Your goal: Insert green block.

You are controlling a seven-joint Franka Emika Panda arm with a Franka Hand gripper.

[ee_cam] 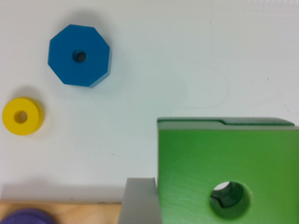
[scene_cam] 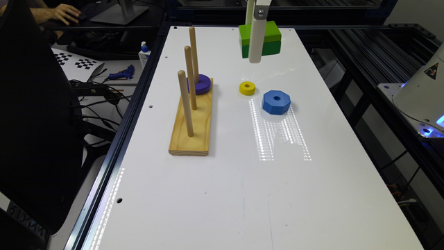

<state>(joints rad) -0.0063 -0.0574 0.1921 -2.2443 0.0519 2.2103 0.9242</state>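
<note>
The broad white desk carries everything, its glossy top throwing back a patch of light near the middle. Toward the exterior view's left lies the long pale wooden base with three upright wooden pegs in a row; the farthest peg already wears a purple round ring, so two pegs stand free, seemingly the targets for what remains.

The thick lime-topped green block with darker green sides hangs at the far end of the desk, lifted clear of the surface, well apart from the pegs. It is carried flat, and the wrist view shows its round centre hole facing down toward the desk, an attitude that suits lowering it over a peg. The white jaws are closed on the block's sides; one grey finger presses flat against its edge, leaving the hole unobstructed.

The blue octagonal block rests on the desk between the held block and the near end, with the small yellow ring just beside it, both set apart from the base and out of the carrying path, by my judgement.
</note>
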